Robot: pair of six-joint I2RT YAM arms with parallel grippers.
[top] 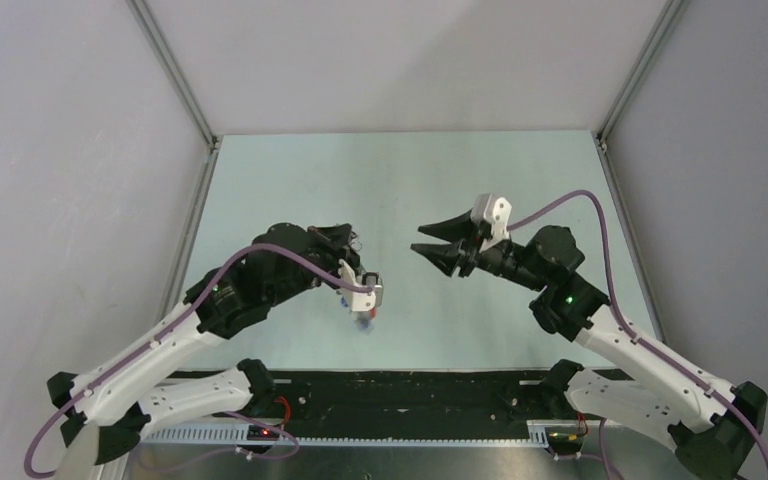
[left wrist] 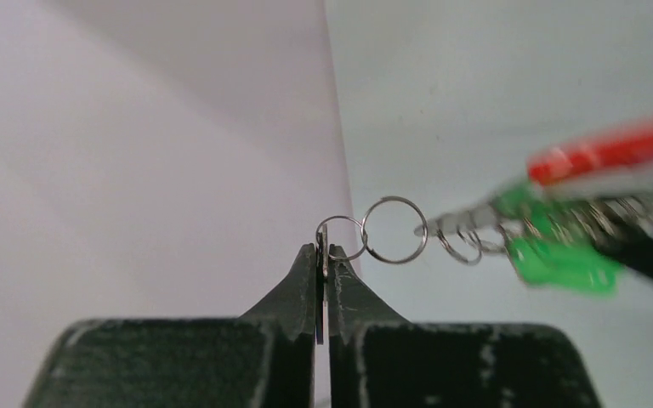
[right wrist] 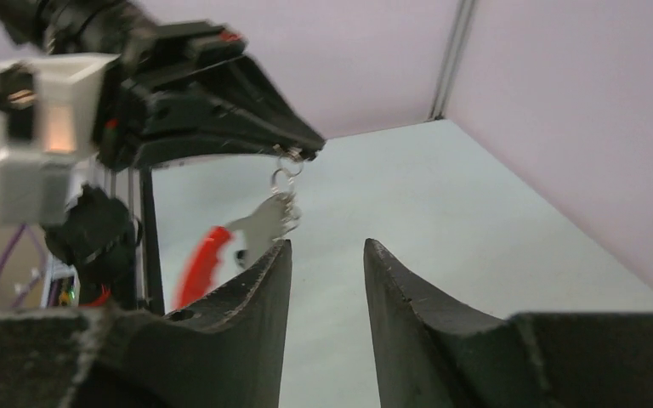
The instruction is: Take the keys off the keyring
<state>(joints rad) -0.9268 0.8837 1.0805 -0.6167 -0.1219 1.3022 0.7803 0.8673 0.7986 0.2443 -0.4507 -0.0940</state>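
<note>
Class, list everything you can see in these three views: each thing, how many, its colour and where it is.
keys: a bunch, number unclear, silver with green and blue tags, hanging from the left gripper
keyring: one, silver, at the left gripper's fingertips
small rings: several, silver, linked between the left gripper and the keys
table: one, pale green, beneath both arms
cables: two, purple, one along each arm
left gripper: one, black, shut on the end small ring
right gripper: one, black, open and empty, facing the bunch
</note>
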